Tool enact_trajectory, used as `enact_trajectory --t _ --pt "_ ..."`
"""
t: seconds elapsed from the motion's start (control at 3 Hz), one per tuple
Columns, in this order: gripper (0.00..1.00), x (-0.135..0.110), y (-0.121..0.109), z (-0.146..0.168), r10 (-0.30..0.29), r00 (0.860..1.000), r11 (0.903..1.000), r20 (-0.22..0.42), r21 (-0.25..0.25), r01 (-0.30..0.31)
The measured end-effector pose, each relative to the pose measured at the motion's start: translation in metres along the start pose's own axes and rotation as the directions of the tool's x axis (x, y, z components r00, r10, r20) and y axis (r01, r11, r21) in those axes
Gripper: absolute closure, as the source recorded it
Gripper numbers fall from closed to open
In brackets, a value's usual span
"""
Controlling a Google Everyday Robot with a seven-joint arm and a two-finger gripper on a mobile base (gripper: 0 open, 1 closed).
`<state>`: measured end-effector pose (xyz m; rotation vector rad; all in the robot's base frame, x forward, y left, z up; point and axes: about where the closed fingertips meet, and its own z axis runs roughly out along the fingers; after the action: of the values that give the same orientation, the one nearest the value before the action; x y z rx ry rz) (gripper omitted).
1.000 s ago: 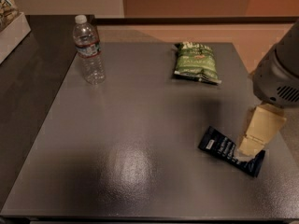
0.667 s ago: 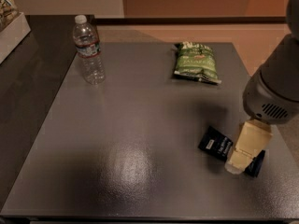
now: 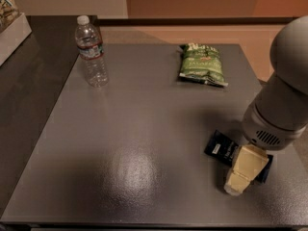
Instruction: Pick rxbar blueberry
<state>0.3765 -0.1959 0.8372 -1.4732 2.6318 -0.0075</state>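
Note:
The rxbar blueberry (image 3: 221,148) is a small flat dark navy bar with a white label patch. It lies on the grey table (image 3: 134,143) near the right front corner. My gripper (image 3: 240,177) comes down from the grey arm at the right and sits right over the bar's right half, covering it. Its pale yellow tip reaches the table just in front of the bar.
A green chip bag (image 3: 202,64) lies at the back middle-right of the table. A clear water bottle (image 3: 91,51) stands upright at the back left. A white box (image 3: 10,28) sits on the dark counter at the far left.
The arm has moved mainly down, and the gripper has come down over the bar's right half. The bar, bag and bottle have not moved.

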Motion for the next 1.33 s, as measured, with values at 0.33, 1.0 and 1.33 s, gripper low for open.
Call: enact_trajectory --t 0.33,1.0,1.33 --pt "0.00 0.0065 -0.0009 0.0093 0.033 0.999 0.9995 -0.010 -0.002 -0.033" --pt "0.41 0.0112 -0.0021 0.0155 0.059 0.998 0.9981 -0.003 -0.017 -0.059" --pt "0.66 0.0108 -0.0026 0.0104 0.060 0.998 0.9981 -0.001 -0.017 -0.060"
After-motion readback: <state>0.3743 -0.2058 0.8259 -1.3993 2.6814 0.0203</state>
